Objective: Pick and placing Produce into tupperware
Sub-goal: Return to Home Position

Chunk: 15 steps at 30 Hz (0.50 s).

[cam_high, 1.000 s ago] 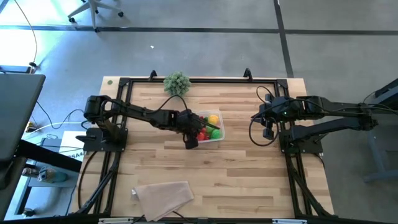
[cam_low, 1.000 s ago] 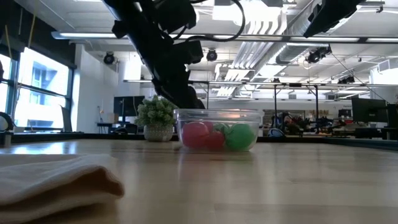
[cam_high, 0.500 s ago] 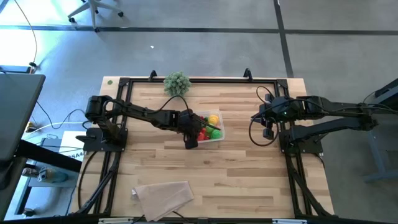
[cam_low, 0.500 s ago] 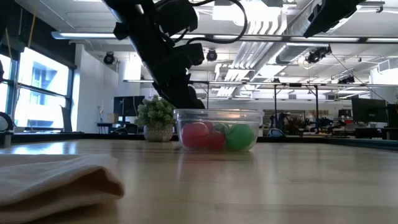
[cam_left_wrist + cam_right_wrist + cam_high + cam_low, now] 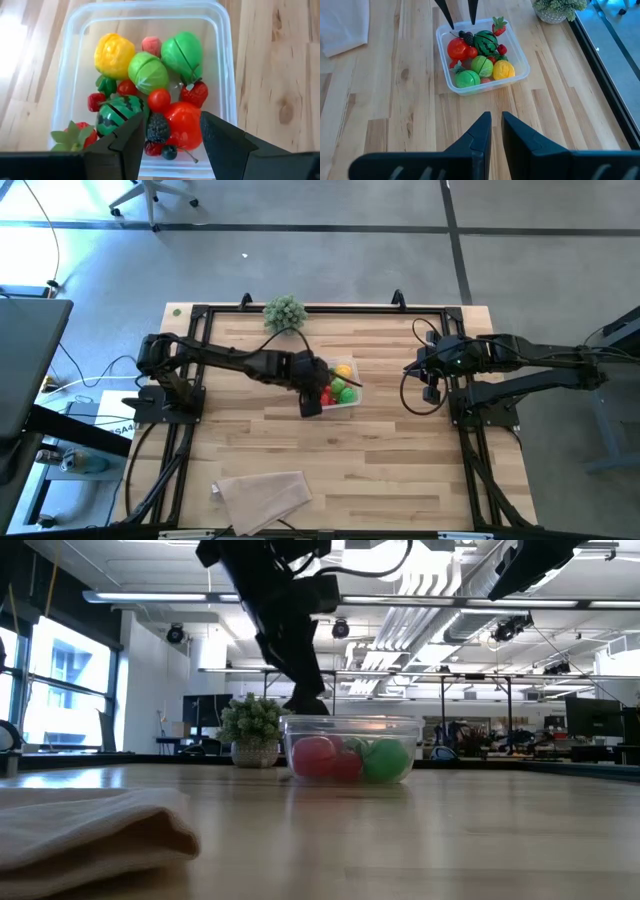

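Note:
The clear tupperware (image 5: 341, 385) stands on the wooden table's middle, and its wall (image 5: 224, 75) shows in the left wrist view. It holds several produce pieces: a yellow one (image 5: 114, 54), two green ones (image 5: 147, 72), a striped watermelon ball (image 5: 119, 112), a red tomato (image 5: 182, 122), a strawberry (image 5: 196, 93). My left gripper (image 5: 170, 145) hangs open just above the tupperware's left end (image 5: 305, 705), nothing between its fingers. My right gripper (image 5: 492, 132) waits shut, raised at the table's right side (image 5: 432, 388).
A bushy grey-green plant (image 5: 285, 313) in a small pot stands at the far edge, behind the tupperware. A folded beige cloth (image 5: 262, 495) lies at the near left. Black frame bars (image 5: 200, 340) run along the table's sides.
My left gripper has risen from inside the tupperware's left end to just above its rim, shifting slightly toward the table's right. The produce and the tupperware have stayed in place.

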Motion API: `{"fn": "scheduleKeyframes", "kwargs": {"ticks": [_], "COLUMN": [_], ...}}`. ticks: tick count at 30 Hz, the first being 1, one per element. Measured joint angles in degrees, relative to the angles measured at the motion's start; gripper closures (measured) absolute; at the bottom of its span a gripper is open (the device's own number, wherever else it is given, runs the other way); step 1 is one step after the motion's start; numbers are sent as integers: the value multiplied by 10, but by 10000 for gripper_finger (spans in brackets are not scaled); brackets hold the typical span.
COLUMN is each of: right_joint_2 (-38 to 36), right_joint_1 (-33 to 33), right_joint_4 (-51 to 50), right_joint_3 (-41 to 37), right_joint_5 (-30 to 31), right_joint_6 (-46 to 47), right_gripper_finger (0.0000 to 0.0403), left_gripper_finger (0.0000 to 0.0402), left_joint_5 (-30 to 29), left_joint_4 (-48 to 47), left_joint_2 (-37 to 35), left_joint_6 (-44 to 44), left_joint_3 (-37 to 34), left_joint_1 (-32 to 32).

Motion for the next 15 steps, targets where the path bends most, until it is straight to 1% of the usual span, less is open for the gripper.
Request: {"fn": "scheduleKeyframes", "kwargs": {"ticks": [3, 8, 11, 15], "right_joint_2": [0, 0, 0, 0], "right_joint_1": [0, 0, 0, 0], "right_joint_4": [0, 0, 0, 0], "right_joint_3": [0, 0, 0, 0], "right_joint_5": [0, 0, 0, 0], "right_joint_6": [0, 0, 0, 0], "right_gripper_finger": [368, 368, 368, 368], "left_gripper_finger": [225, 225, 225, 225], "left_joint_5": [1, -2, -25, -76], "left_joint_4": [-17, -35, -52, -79], "left_joint_2": [-4, -47, -81, -126], "left_joint_6": [0, 0, -2, -9], "left_joint_3": [10, 11, 10, 10], "left_joint_1": [0, 0, 0, 0]}}
